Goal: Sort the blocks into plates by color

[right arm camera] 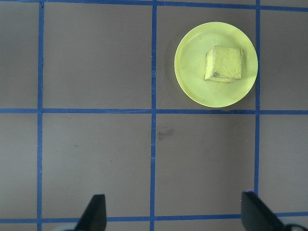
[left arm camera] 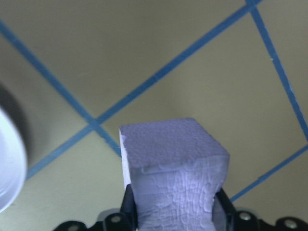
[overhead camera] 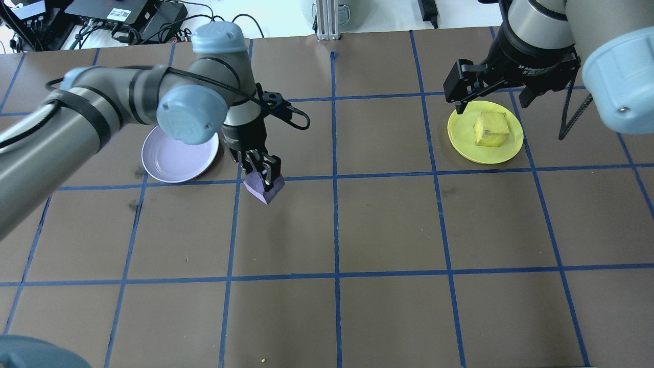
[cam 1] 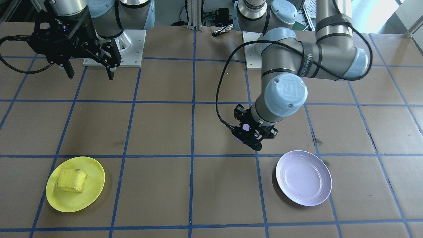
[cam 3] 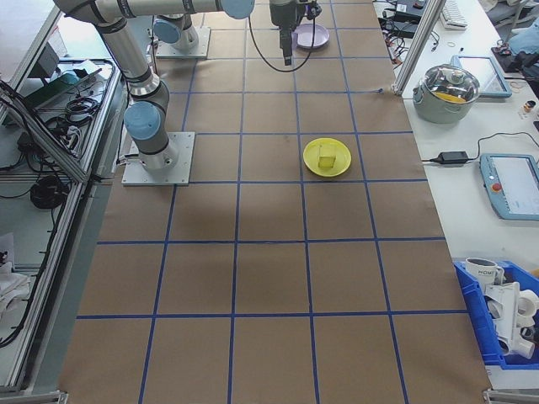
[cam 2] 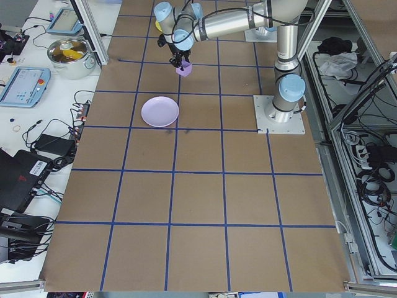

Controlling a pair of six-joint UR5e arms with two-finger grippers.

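My left gripper (overhead camera: pixel 263 174) is shut on the light purple block (overhead camera: pixel 264 188), which hangs well above the table to the right of the lavender plate (overhead camera: pixel 176 156). In the left wrist view the purple block (left arm camera: pixel 173 168) sits between the jaws, with the lavender plate's rim (left arm camera: pixel 7 163) at the left edge. The yellow block (overhead camera: pixel 491 129) lies in the yellow plate (overhead camera: pixel 462 138). My right gripper (cam 1: pixel 90 75) is open and holds nothing, raised high. From its wrist view the yellow block (right arm camera: pixel 224 64) and yellow plate (right arm camera: pixel 190 72) lie far off at the upper right.
Brown paper with a blue tape grid (overhead camera: pixel 334 176) covers the table. The arm bases (cam 1: pixel 132 49) stand at the robot's side. Beyond the table's far edge are cables and electronics (overhead camera: pixel 117 15), and a pot (cam 3: pixel 450 88) stands on a side bench.
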